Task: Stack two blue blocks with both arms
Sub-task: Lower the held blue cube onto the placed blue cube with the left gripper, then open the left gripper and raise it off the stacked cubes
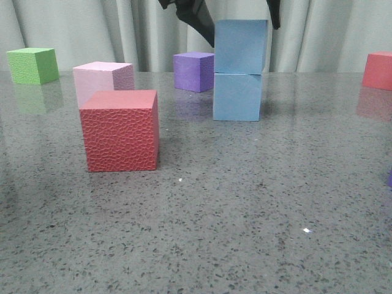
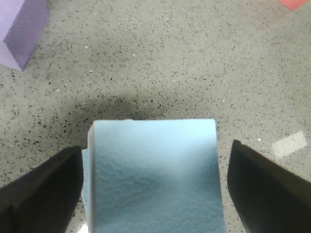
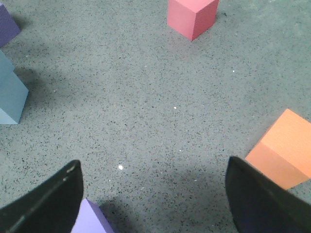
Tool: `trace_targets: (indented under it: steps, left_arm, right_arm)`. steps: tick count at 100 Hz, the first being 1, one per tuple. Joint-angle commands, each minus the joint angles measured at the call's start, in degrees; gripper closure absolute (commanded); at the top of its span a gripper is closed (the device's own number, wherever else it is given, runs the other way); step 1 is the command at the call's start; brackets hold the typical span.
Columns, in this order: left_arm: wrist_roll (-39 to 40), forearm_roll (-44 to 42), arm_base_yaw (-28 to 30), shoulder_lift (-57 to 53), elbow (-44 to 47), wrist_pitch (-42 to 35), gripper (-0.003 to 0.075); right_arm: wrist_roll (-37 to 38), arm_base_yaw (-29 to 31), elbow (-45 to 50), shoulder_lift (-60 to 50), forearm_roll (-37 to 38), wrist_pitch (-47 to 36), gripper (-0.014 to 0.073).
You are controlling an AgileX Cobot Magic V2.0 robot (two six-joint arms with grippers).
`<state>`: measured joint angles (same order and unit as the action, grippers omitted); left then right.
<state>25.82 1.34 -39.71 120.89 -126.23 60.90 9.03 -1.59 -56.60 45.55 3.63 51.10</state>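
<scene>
While blue blocks (image 1: 239, 70) sit stacked | left end effector (image 2: 154, 187) apart (straddling) | right end effector (image 3: 154, 199) apart

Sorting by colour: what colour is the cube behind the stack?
Purple cube, clearest in the front view.

The left gripper (image 2: 155, 194) hangs with its two dark fingers (image 2: 41, 191) spread wide. A light blue cube sits between them, and a thin gap shows between each finger and the cube's side, so neither pad touches it. In the front view only parts of this gripper (image 1: 242, 15) show at the top edge, one black finger (image 1: 196, 18) slanting down on one side and a short tip on the other. The right gripper (image 3: 155, 199) is also spread wide, its fingers (image 3: 43, 204) with nothing gripped between them.
</scene>
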Motion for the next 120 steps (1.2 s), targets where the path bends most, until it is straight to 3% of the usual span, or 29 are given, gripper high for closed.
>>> trace_targets:
  steps: [1, 30, 67, 88, 120]
  left_arm:
    - [-0.28, 0.78, -0.71, -3.18, -1.67, -3.12, 0.0139]
    - [-0.75, 0.78, -0.71, -3.63, -3.93, 0.42, 0.0139]
    - [-4.89, -1.83, 0.11, -3.63, -16.4, 7.33, 0.014]
    - [-8.63, -2.29, 3.29, -3.63, -21.37, 12.32, 0.014]
    - [-14.02, -2.06, 8.31, -6.19, -21.77, 12.32, 0.0141]
  right_arm:
    - [-0.32, 0.3, -1.45, -0.34, 0.33, -4.06, -0.0004]
    - [-0.32, 0.3, -1.45, -0.34, 0.33, -4.06, -0.0004]
    - [-0.32, 0.3, -1.45, -0.34, 0.39, -3.33, -0.0004]
    - [-0.32, 0.3, -1.45, -0.34, 0.39, -3.14, -0.0004]
    - [-0.32, 0.3, -1.45, -0.34, 0.39, -2.95, -0.0004]
